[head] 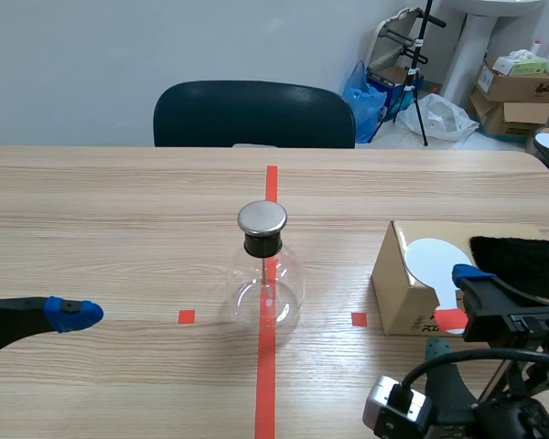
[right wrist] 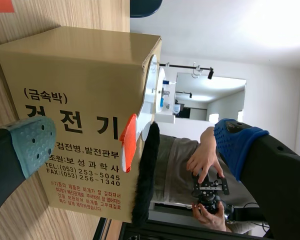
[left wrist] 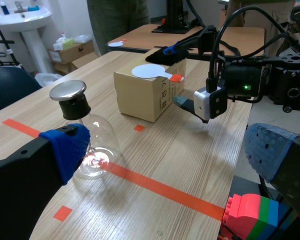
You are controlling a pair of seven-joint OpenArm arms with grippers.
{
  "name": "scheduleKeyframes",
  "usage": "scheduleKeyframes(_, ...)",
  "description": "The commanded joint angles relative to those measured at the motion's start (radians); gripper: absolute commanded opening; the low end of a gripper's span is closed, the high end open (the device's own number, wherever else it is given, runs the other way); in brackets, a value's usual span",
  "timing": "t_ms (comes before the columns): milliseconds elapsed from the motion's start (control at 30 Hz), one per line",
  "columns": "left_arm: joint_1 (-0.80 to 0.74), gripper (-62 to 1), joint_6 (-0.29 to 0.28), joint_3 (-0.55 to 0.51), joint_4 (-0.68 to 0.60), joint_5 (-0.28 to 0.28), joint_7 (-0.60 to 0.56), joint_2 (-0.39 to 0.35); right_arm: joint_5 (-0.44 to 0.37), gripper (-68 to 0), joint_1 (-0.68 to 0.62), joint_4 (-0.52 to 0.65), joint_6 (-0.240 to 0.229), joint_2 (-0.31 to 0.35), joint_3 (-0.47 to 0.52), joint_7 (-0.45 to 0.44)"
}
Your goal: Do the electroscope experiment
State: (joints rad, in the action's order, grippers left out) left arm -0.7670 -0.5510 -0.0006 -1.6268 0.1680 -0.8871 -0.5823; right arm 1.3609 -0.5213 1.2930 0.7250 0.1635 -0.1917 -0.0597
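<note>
The electroscope is a clear glass flask (head: 265, 279) with a black neck and a metal cap (head: 262, 218), standing on the red centre tape line. My left gripper (head: 73, 314) is raised at the table's left, well apart from the flask; in its wrist view the left gripper (left wrist: 167, 147) is open, with the flask (left wrist: 85, 145) beside its left finger. A white disc paddle (head: 435, 260) with an orange-red handle and a black fur cloth (head: 522, 263) lie on a cardboard box (head: 398, 283). My right gripper (right wrist: 135, 137) is open and turned on its side, facing the paddle's handle (right wrist: 128, 142).
A dark chair (head: 253, 114) stands behind the table's far edge. Boxes and bags sit on the floor at the back right. Coloured toy bricks (left wrist: 250, 215) show at the lower right of the left wrist view. A person's hands (right wrist: 206, 167) hold a controller beyond the box.
</note>
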Motion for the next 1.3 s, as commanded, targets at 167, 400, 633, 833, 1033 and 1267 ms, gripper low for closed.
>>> scheduleKeyframes(167,0.003,1.4,0.001,-0.002,-0.003,-0.007,-0.010,0.003,-0.003,0.4,0.009,0.006,0.058,0.011,0.002,0.009)
scheduleKeyframes(400,0.003,1.4,0.001,-0.002,-0.003,-0.007,-0.010,0.003,-0.002,0.4,0.009,0.006,0.058,0.011,0.002,0.008)
scheduleKeyframes(633,0.003,1.4,0.001,-0.002,-0.003,-0.007,-0.010,0.003,-0.003,0.4,0.009,0.006,0.058,0.011,0.002,0.009)
scheduleKeyframes(833,0.003,1.4,0.001,-0.002,-0.003,-0.007,-0.010,0.003,-0.030,0.4,0.008,0.006,0.058,0.011,0.002,0.009)
scheduleKeyframes(1033,0.003,1.4,0.001,-0.002,-0.003,-0.007,-0.010,0.003,-0.030,0.4,0.008,0.006,0.058,0.011,0.002,0.011)
scheduleKeyframes(1267,0.003,1.4,0.001,-0.002,-0.003,-0.007,-0.006,0.003,-0.003,0.4,0.006,0.007,0.058,0.011,0.002,0.027)
